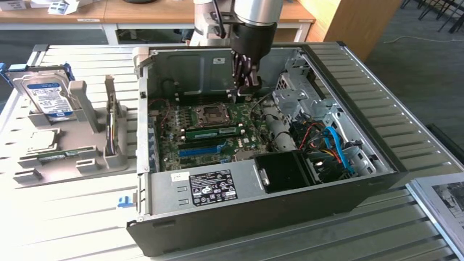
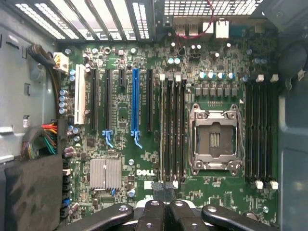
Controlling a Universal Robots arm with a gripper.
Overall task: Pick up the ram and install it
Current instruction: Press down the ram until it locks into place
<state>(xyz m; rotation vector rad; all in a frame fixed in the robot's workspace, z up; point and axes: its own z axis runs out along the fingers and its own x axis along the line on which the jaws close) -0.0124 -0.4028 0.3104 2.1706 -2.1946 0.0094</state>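
Observation:
The ram (image 1: 214, 131) is a narrow green stick lying along a memory slot on the motherboard (image 1: 190, 117), between the empty processor socket (image 1: 212, 112) and the blue card slot (image 1: 199, 149). My gripper (image 1: 246, 82) hangs inside the open computer case (image 1: 348, 130), above the far side of the board and apart from the ram. Its black fingers are shut, with nothing between them. In the wrist view my gripper (image 2: 164, 191) points down at the memory slots (image 2: 172, 130) beside the socket (image 2: 214, 139).
A grey holder (image 1: 73, 157) at the exterior view's left carries a hard drive (image 1: 47, 95) with a blue-white label and a square silver chip (image 1: 43, 140). The silver power supply fills the case's near left, and blue and red cables (image 1: 330, 144) are at the right. Case walls ring the board.

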